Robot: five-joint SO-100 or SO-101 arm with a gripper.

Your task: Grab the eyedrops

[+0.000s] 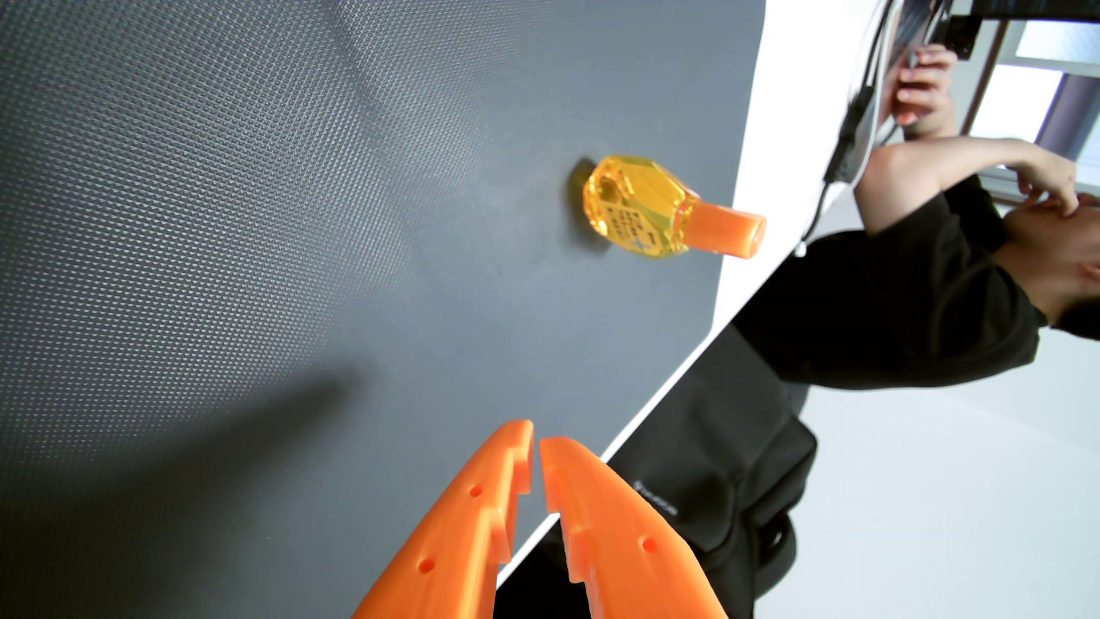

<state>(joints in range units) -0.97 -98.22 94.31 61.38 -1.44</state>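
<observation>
Orange plastic end effector (pixel 536 441) hangs nearly clenched, gripping nothing, well apart from the yellow faceted eyedrop bottle with orange cap (pixel 640 208) standing on the dark textured desk mat (pixel 268 208).

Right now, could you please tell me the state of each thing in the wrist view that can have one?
Claw: nearly shut, tips a sliver apart, holding nothing, above the mat.
Eyedrop bottle: standing on the mat, orange cap on, untouched, apart from the claw.
Dark mat: flat on the white table.
Black bag: beyond the table edge, seemingly closed.
</observation>
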